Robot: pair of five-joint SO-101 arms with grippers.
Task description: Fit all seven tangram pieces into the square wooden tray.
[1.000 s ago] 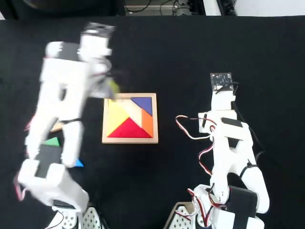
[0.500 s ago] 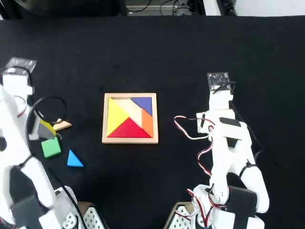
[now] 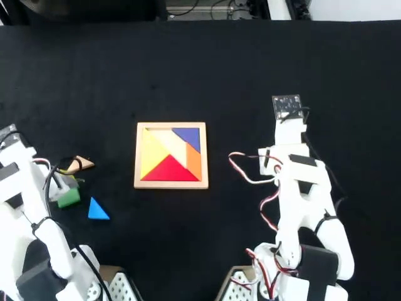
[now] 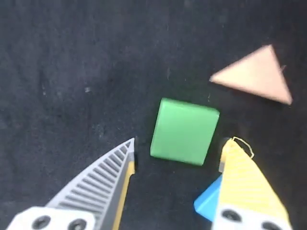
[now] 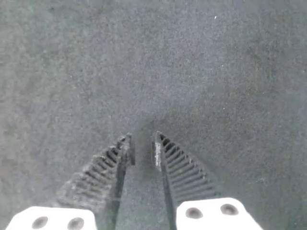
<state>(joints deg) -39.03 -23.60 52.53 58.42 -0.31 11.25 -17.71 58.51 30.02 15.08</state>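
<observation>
- Tray point(image 3: 171, 185), surface centre: four pieces seated, gap remaining
- Green square point(image 4: 183, 130), blue triangle point(image 3: 97, 209), tan triangle point(image 3: 81, 164): loose near left edge
- Left gripper point(image 4: 182, 141): fingers spread, straddling Green square
- Right gripper point(image 5: 142, 143): fingers nearly together, empty

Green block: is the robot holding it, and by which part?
Nothing holds it. The green block lies on the black table between the left arm's open jaws, not gripped.
</observation>
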